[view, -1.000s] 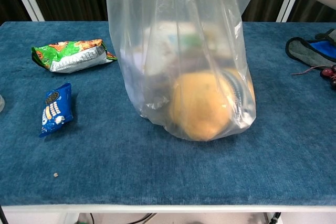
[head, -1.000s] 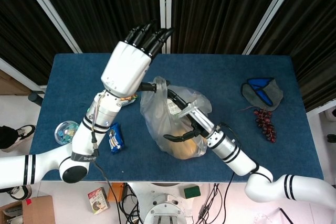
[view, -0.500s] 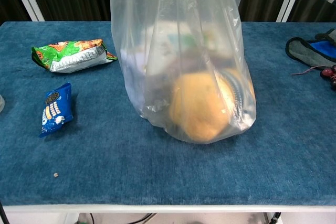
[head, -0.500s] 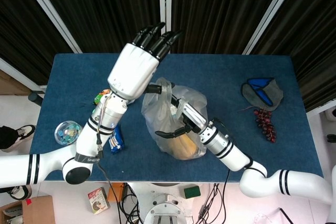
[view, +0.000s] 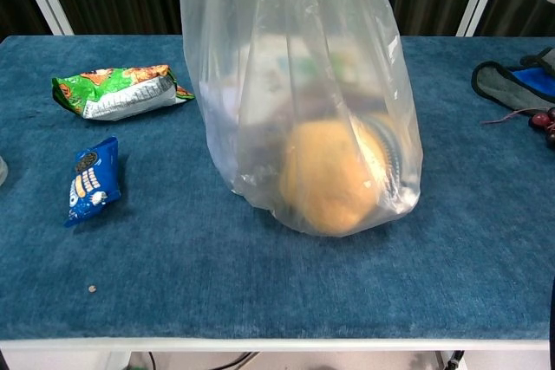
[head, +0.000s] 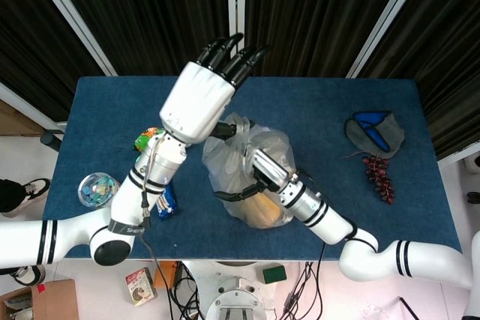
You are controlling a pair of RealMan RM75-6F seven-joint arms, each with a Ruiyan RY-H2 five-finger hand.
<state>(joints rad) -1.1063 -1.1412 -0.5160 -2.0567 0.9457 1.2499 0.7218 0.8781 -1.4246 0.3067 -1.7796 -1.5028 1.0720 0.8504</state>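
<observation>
A clear plastic bag [head: 262,151] stands upright mid-table with a round orange thing [view: 334,175] and other pale items inside. My left hand [head: 196,101] hangs above the bag's top left, dark fingers pointing away, and the bag's upper edge hangs on its thumb. On the bag's near side my right hand [head: 259,176] presses in, with its dark fingers [head: 231,195] open. In the chest view the bag [view: 295,84] fills the middle and its top runs out of frame; neither hand shows there.
A green snack packet [view: 117,91] and a blue cookie packet [view: 91,181] lie left of the bag. A small round dish [head: 96,187] sits near the table's left edge. A grey and blue cloth [head: 375,131] and dark grapes [head: 379,176] lie at the right.
My right hand has slid left along the bag's near side, fingers curling closer. The left hand has shifted slightly right.
</observation>
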